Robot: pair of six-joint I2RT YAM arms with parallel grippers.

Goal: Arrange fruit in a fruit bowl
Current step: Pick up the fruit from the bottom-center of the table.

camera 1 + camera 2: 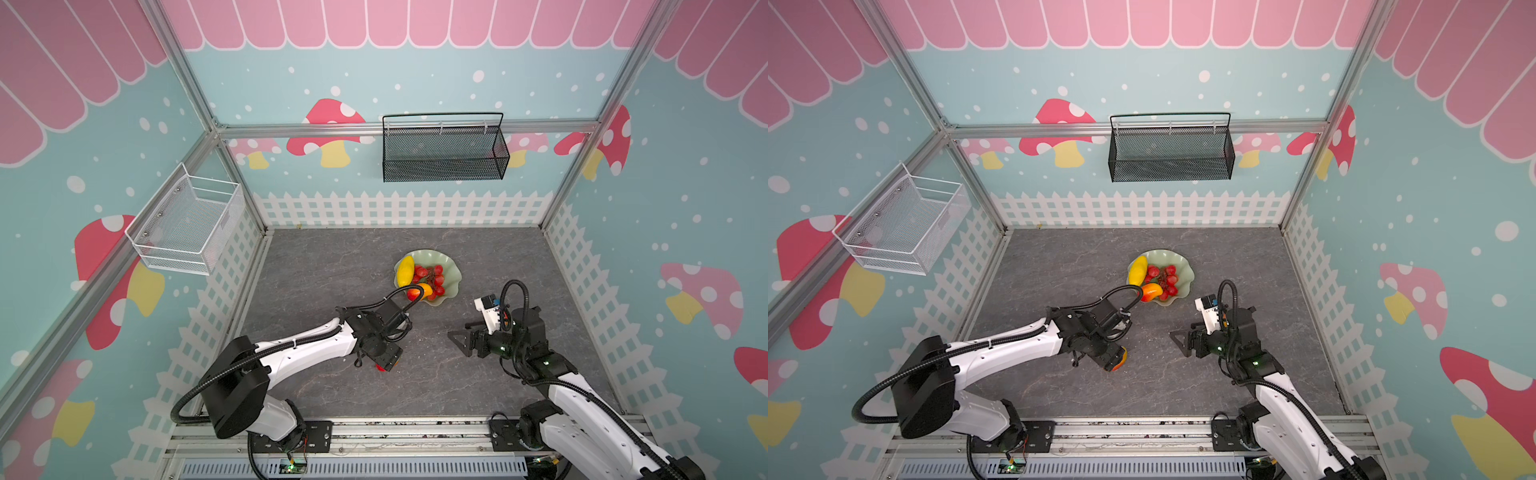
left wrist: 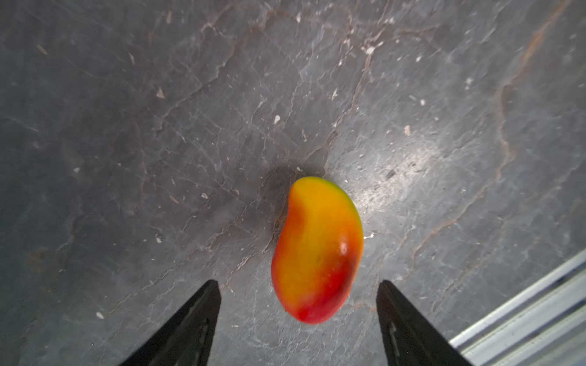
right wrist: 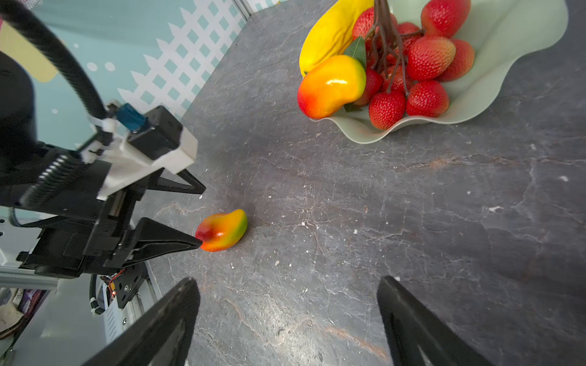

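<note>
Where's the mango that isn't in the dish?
Left wrist view: the mango lies on the table between the open tips of the left tool, apart from the dish.

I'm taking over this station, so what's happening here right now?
The robot is filling the fruit bowl. The yellow fruit, the bunch of red berries and one mango are already in it, that mango perched at the rim. A second mango lies on the table, and the left gripper is open right at it, one fingertip by its red end, not yet gripping. The right gripper is open and empty above bare table near the bowl.
</note>
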